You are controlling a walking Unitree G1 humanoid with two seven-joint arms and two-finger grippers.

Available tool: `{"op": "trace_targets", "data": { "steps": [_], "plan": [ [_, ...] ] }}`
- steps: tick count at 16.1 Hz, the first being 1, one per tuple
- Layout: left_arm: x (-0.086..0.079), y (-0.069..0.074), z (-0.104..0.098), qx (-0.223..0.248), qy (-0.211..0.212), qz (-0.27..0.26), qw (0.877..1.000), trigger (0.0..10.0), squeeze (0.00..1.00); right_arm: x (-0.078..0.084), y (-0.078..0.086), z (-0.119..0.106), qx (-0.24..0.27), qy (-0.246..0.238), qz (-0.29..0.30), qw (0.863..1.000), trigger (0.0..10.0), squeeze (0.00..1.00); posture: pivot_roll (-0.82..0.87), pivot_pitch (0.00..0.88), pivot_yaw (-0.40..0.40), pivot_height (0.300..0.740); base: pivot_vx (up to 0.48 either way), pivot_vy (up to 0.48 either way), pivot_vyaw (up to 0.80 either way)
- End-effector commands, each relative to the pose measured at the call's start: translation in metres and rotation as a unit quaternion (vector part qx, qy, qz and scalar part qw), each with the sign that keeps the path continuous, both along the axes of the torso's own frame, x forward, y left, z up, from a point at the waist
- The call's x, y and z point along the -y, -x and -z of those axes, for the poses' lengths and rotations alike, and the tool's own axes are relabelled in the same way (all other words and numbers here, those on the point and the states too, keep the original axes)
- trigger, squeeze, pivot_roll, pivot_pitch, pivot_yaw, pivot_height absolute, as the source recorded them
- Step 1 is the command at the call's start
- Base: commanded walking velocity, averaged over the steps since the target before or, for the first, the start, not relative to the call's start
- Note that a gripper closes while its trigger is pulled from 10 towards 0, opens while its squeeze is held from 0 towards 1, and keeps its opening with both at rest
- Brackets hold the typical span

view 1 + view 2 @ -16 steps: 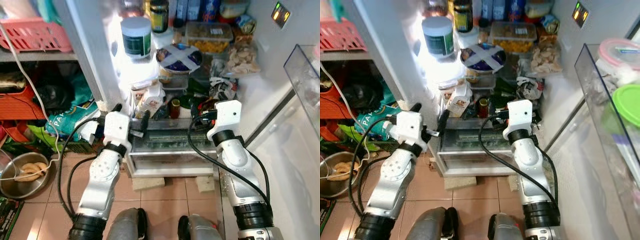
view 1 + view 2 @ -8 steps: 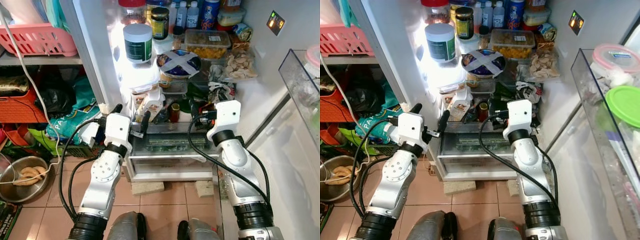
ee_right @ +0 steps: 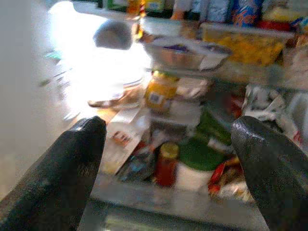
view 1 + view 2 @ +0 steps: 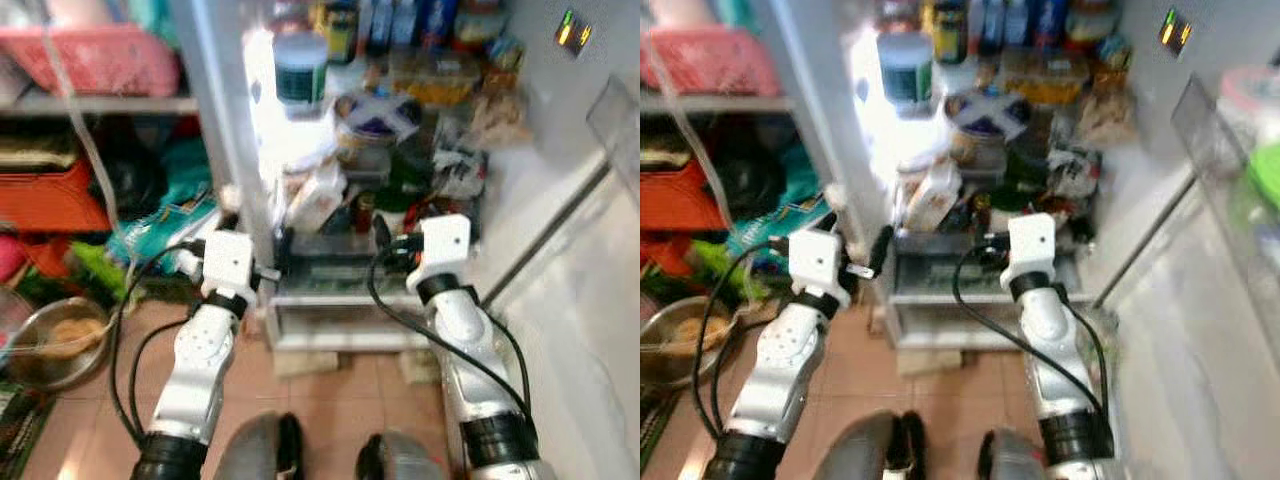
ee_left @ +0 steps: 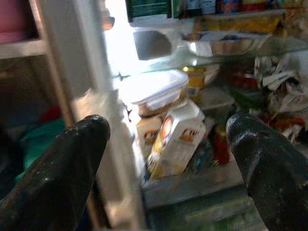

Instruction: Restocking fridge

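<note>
Now two claws, left claw and right claw, spread wide, one fridge

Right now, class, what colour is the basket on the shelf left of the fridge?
Pink plastic basket; clearest in the left eye view.

— What does the fridge look like?

— Open and crammed. A white tub with a dark green label stands on an upper glass shelf, beside a foil-covered bowl crossed with white tape and a clear box of yellow food.

— And lower down?

— A white carton leans tilted on the lower shelf, just beside a lidded clear container. A small jar with a yellow lid stands near a green lid, with crumpled packets to one side.

— Below that?

— A clear crisper drawer, shut, at the bottom — the head views are blurred, so labels can't be read.
</note>
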State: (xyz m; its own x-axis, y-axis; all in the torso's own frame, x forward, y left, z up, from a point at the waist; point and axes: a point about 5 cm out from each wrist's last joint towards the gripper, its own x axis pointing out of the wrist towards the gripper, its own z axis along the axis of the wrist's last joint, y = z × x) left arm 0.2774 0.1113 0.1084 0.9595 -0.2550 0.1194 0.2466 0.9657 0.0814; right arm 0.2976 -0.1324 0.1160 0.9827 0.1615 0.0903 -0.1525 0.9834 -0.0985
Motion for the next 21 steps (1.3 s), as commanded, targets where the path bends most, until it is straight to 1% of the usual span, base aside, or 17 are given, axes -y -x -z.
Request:
{"op": "trace_targets", "data": {
  "steps": [1,3,8,9,10,12,13,14,15,16,17,19,20,21],
  "plan": [
    [0.002,0.003,0.0,0.0,-0.003,0.005,1.0,10.0,0.0,0.004,0.001,0.005,-0.008,0.005,0.002,1.0,10.0,0.0,0.04,0.085,0.028,0.74,-0.259,0.251,0.0],
    [0.001,0.003,0.001,-0.001,-0.003,0.005,1.0,10.0,0.0,0.008,0.004,0.011,-0.019,0.007,0.006,1.0,10.0,0.0,0.04,0.087,0.03,0.74,-0.259,0.247,0.0],
    [0.003,0.003,0.001,-0.002,-0.003,0.007,1.0,10.0,0.0,0.009,0.004,0.011,-0.02,0.01,0.007,1.0,10.0,0.0,0.04,0.087,0.031,0.74,-0.259,0.247,0.0],
    [0.003,0.003,0.001,-0.003,-0.002,0.007,1.0,10.0,0.0,0.005,0.007,0.012,-0.025,-0.008,-0.025,0.999,10.0,0.0,0.04,0.088,0.029,0.74,-0.27,0.24,0.0],
    [0.003,0.003,0.001,-0.003,-0.002,0.007,1.0,10.0,0.0,0.004,0.007,0.011,-0.023,-0.004,-0.031,0.999,10.0,0.0,0.04,0.089,0.029,0.74,-0.3,0.0,0.0],
    [0.002,0.003,0.001,-0.003,-0.003,0.004,1.0,10.0,0.0,0.005,0.009,0.013,-0.024,0.023,-0.03,0.999,10.0,0.0,0.04,0.09,0.025,0.74,-0.279,0.12,0.0],
    [0.002,0.003,0.001,-0.003,-0.002,0.004,1.0,10.0,0.0,0.005,0.008,0.014,-0.03,0.018,-0.03,0.999,10.0,0.0,0.03,0.09,0.025,0.74,-0.277,0.24,0.0],
    [0.002,0.003,0.001,-0.003,-0.002,0.003,1.0,10.0,0.0,0.003,0.008,0.018,-0.047,-0.003,-0.034,0.998,10.0,0.0,0.03,0.09,0.025,0.74,-0.274,0.0,0.0],
    [0.002,0.004,0.001,-0.004,-0.002,0.003,1.0,10.0,0.0,-0.002,0.009,0.024,-0.076,-0.018,-0.042,0.996,10.0,0.0,0.03,0.09,0.025,0.74,-0.277,0.24,0.0],
    [0.002,0.004,0.002,-0.005,-0.003,0.003,1.0,10.0,0.0,-0.004,0.009,0.026,-0.081,-0.015,-0.046,0.996,10.0,0.0,0.03,0.089,0.024,0.74,-0.277,0.24,0.0],
    [0.002,0.004,0.002,-0.005,-0.004,0.004,1.0,10.0,0.0,-0.007,0.011,0.029,-0.099,-0.036,-0.055,0.993,10.0,0.0,0.03,0.088,0.023,0.74,-0.277,0.0,0.0],
    [-0.001,0.003,0.004,-0.006,-0.007,0.004,1.0,10.0,0.0,-0.008,0.013,0.026,-0.097,-0.06,-0.073,0.991,10.0,0.0,0.03,0.087,0.021,0.74,-0.261,0.0,0.0],
    [-0.004,0.003,0.006,-0.01,-0.011,0.005,1.0,10.0,0.0,-0.007,0.013,0.026,-0.099,-0.06,-0.073,0.991,10.0,0.0,0.03,0.086,0.021,0.74,-0.24,0.0,0.0],
    [-0.017,0.002,0.023,-0.059,-0.013,0.0,0.998,10.0,0.0,-0.004,0.012,0.028,-0.105,-0.057,-0.082,0.99,10.0,0.0,0.02,0.083,0.02,0.74,0.0,0.0,0.0]
  ]
}}
